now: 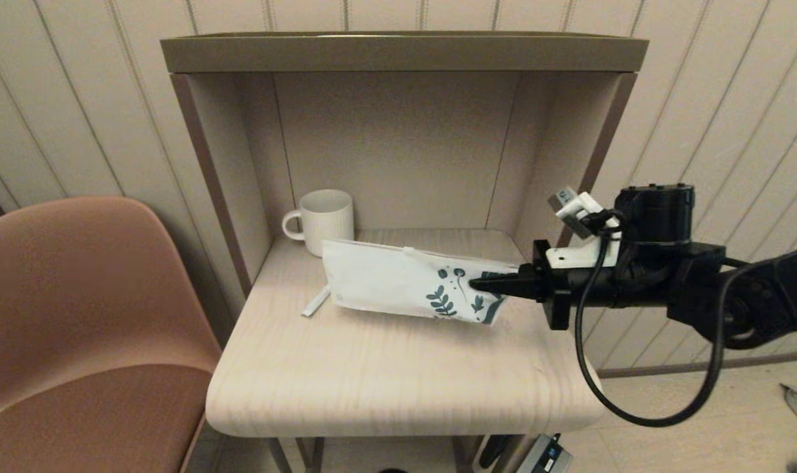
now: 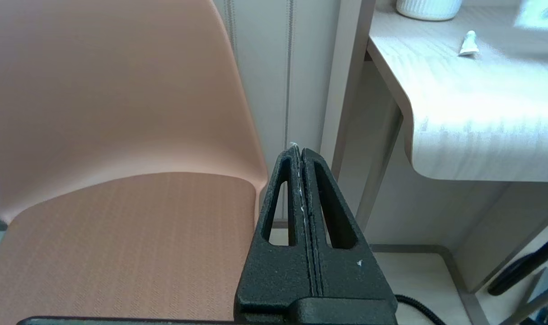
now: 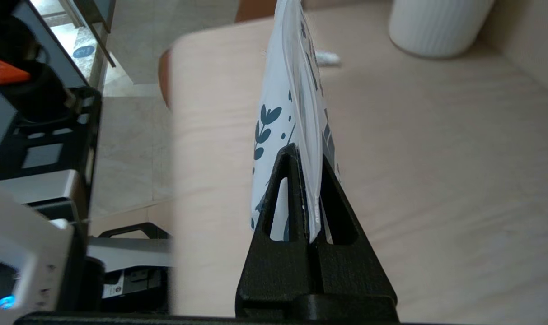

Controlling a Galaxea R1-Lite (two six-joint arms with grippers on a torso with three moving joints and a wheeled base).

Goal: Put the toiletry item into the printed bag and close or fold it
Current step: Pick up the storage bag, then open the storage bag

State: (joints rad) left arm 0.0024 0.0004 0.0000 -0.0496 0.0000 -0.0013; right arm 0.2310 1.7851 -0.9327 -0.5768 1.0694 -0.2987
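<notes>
right end effector (image 1: 487, 284) pinched tight on leafy end of soft white printed bag (image 1: 398, 281), lifting it up | small white toiletry stick (image 1: 316, 302) waits on pale wood bench (image 1: 398, 374) | left end effector (image 2: 300, 153) closed, empty, down by chair

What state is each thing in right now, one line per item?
printed bag: lifted edge-on, pinched at its leaf-print end.
toiletry item: lying loose on the table, outside the bag.
mug: upright.
right gripper: shut on the bag.
left gripper: shut, empty, beside the chair.

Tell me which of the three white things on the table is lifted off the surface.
The printed bag: the right gripper pinches its leaf-printed end and holds it up. The white mug and the small stick both rest on the table.
</notes>
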